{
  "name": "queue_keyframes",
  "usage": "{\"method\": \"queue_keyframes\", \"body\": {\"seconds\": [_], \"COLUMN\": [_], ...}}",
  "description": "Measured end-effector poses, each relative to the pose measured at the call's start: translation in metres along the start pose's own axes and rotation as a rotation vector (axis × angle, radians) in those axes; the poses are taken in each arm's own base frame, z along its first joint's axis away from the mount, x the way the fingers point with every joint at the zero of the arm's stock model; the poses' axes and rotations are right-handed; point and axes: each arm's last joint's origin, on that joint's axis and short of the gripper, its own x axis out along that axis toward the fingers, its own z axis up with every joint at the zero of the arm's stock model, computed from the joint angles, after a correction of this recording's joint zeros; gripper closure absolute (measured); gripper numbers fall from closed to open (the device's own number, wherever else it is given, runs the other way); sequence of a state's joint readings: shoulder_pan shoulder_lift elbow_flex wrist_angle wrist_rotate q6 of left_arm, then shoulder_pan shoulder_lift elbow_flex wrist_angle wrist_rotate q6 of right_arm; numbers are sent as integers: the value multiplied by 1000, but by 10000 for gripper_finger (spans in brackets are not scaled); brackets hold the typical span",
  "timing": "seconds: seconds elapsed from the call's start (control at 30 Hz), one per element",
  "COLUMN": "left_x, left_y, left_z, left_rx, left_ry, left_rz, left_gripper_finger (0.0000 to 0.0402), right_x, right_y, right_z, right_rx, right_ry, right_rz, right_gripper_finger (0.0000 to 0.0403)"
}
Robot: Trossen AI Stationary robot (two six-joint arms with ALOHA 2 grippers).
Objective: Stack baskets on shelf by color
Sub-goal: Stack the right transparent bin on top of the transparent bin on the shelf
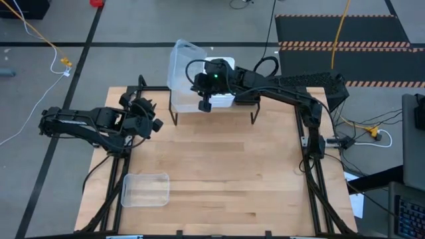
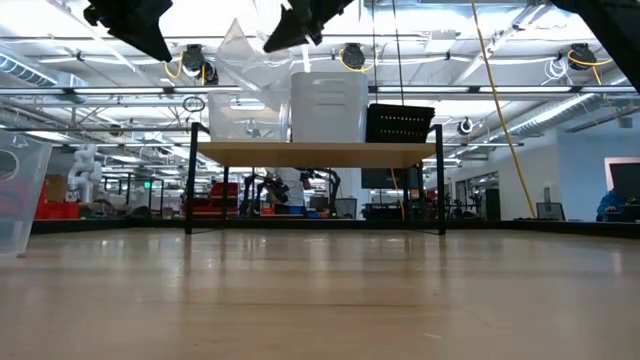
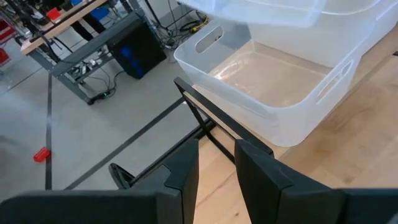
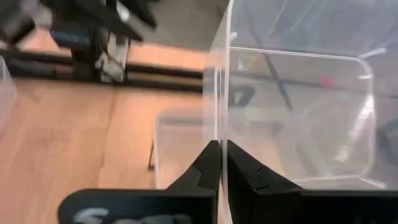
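The shelf (image 2: 320,153) stands at the table's far middle. On it rest a clear basket (image 2: 235,125), a white stack (image 2: 328,105) and a black basket (image 2: 400,122), side by side on their bottoms. My right gripper (image 1: 204,99) is shut on a second clear basket (image 1: 180,66), which it holds tilted above the shelf's left end. My left gripper (image 1: 149,114) hovers left of the shelf, narrowly open and empty. In its wrist view its fingers (image 3: 186,168) point at the clear basket on the shelf (image 3: 273,87). A third clear basket (image 1: 146,189) lies on the table, near left. My right gripper pinches one side wall of the clear basket (image 4: 217,134) at its rim, with one finger inside the basket and one outside. The basket (image 2: 245,55) is lifted clear and tilted above the clear basket on the shelf.
Bare tabletop (image 1: 226,172) spreads between the shelf and the near edge. The shelf's thin black legs (image 2: 190,180) stand at its corners. My right arm (image 1: 292,89) stretches from the table's right side over the black basket's end of the shelf.
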State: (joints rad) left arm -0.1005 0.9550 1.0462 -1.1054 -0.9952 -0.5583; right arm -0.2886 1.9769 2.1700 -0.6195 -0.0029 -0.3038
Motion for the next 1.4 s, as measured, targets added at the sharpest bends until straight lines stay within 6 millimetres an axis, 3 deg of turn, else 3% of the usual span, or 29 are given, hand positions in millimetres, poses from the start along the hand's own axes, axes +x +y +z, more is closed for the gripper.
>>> {"method": "queue_keyframes", "body": {"seconds": [0.43, 0.9, 1.1, 1.23, 1.4], "left_x": [0, 0, 6, 21, 39], "left_y": [0, 1, 0, -5, -8], "left_z": [0, 1, 1, 1, -4], "left_rx": [14, -35, -72, -52, 14], "left_ry": [0, -32, -51, -68, -33], "left_rz": [0, 46, 98, 142, 131], "left_gripper_finger": [295, 295, 295, 295, 295], "right_x": [6, 5, 4, -11, -53], "right_y": [10, 25, 36, 40, 51], "right_z": [-11, -8, 3, 19, 25], "right_rx": [-31, -80, -131, -180, -203], "right_ry": [78, 92, 6, -61, -4], "right_rz": [47, 67, 54, -69, -68], "right_gripper_finger": [394, 330, 305, 299, 298]}}
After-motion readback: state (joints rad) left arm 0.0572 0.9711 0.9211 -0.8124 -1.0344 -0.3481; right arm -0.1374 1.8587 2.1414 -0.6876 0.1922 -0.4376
